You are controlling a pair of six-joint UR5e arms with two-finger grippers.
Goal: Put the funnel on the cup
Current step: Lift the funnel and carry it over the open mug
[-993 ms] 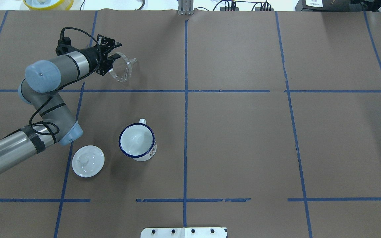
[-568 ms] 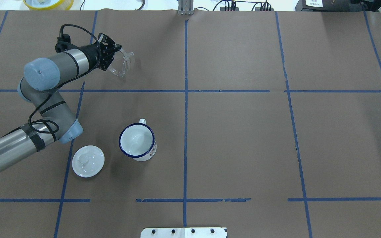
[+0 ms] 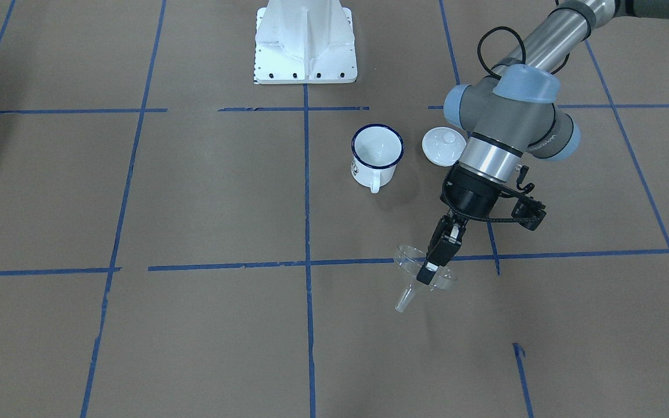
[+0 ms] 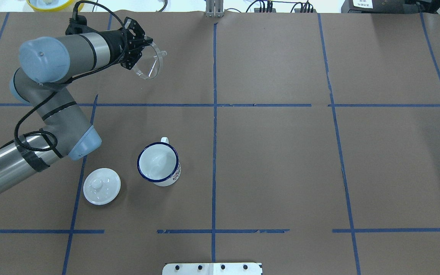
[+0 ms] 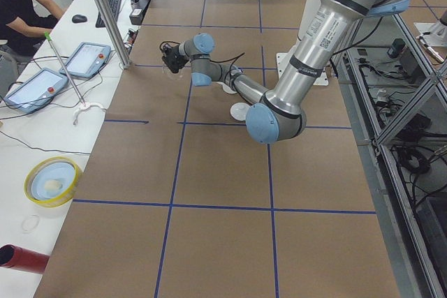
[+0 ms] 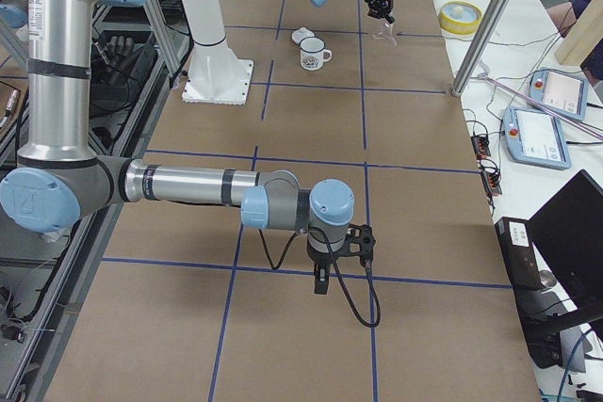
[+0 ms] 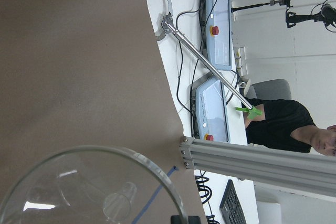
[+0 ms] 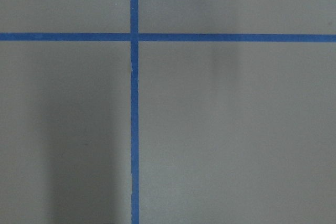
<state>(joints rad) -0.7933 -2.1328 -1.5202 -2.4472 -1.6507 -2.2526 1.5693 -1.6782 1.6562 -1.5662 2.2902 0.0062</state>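
Observation:
My left gripper (image 4: 143, 47) is shut on the rim of the clear funnel (image 4: 150, 67) and holds it tilted above the table's far left part. In the front-facing view the gripper (image 3: 427, 271) grips the rim and the funnel's spout (image 3: 405, 299) points down and away from the robot. The funnel fills the bottom of the left wrist view (image 7: 89, 187). The white cup with the blue rim (image 4: 158, 162) (image 3: 376, 151) stands upright and empty, well nearer the robot than the funnel. My right gripper (image 6: 320, 284) shows only in the exterior right view, and it is open.
A round white knobbed lid (image 4: 101, 186) lies left of the cup. The robot's white base plate (image 3: 305, 46) is at the near edge. A yellow bowl (image 4: 55, 4) and cables sit beyond the far edge. Blue tape lines cross the brown table (image 4: 281, 160).
My left gripper has risen and moved toward the far edge and slightly right with the funnel. The funnel has kept about the same angle. The cup and lid have not moved.

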